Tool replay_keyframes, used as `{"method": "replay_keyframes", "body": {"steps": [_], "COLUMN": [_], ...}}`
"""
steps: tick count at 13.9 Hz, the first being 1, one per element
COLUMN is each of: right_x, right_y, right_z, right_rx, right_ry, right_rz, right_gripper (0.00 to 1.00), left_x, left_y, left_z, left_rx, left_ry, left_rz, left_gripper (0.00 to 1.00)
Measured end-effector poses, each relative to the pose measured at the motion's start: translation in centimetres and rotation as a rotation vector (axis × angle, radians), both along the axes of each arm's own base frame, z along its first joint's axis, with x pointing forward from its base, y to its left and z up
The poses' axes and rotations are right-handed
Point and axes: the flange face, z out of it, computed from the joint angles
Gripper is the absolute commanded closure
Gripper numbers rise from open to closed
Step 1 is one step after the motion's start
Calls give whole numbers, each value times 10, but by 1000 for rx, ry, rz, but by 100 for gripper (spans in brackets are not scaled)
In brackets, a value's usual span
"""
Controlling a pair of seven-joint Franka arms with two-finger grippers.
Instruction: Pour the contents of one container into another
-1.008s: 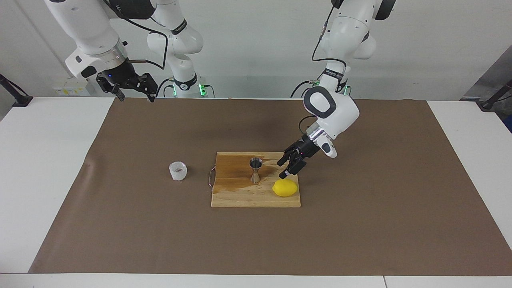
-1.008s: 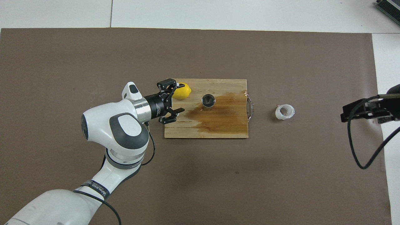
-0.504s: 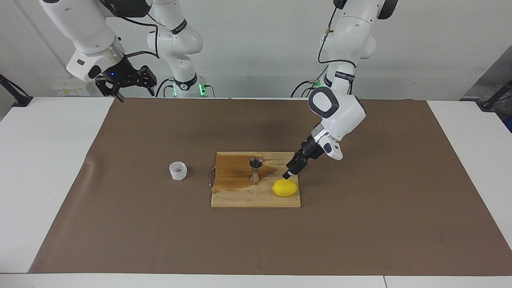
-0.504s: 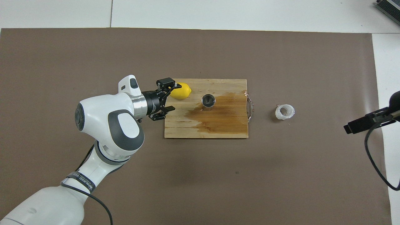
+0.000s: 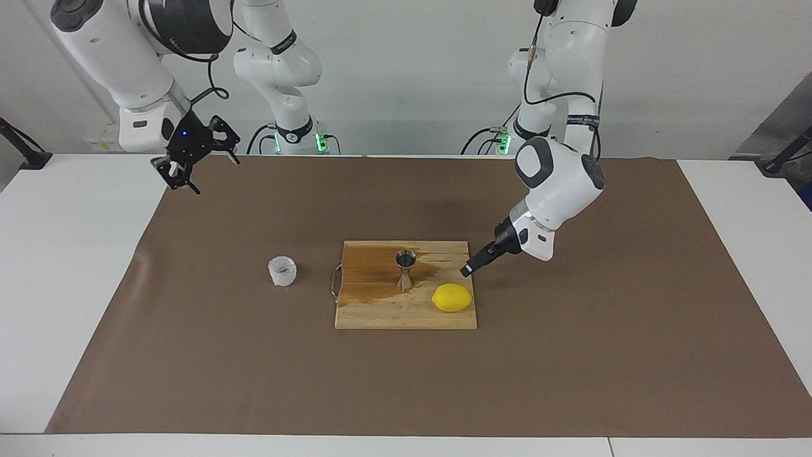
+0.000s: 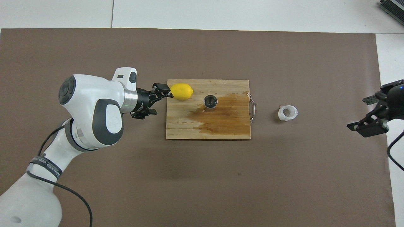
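Steel jigger (image 5: 406, 269), frosted cup (image 5: 282, 271): unlabelled.

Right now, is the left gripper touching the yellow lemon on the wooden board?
Apart. The facing view shows the left gripper raised above the board's edge, with bare wooden board showing between it and the yellow lemon.

My white glossy arm shells with grey oval joint caps, black cables looping alongside, black-lettered wrist bands, silver collar rings behind my black skeletal grippers
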Motion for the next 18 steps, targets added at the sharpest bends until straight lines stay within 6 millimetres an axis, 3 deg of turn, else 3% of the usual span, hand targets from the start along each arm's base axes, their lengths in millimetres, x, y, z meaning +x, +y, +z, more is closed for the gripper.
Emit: {"method": "replay_keyframes", "body": {"steps": [4,8,10,15,18], "right_x": [8,35,40,33,30], "right_y": [-26,-48,-44,-37,-45], "right_z": [-49,-128,-166,-241,-309], "right_rx": [199,408,503,658,746], "right_ry": [-42,-121,-166,-235,-282], "right_rz": [194,335,343,399,472], "right_gripper": [0,0,0,0,0], "left_x": [-1,1,3,-7,-12], "left_y": [43,107,130,170,175], "left_z": [58,114,138,210,251], "left_rx": [187,305,370,457,468], "left_ry": [-27,-84,-130,-183,-185], "left_rz": [-205,-417,-459,-493,-508], "left_gripper": [0,0,0,0,0]}}
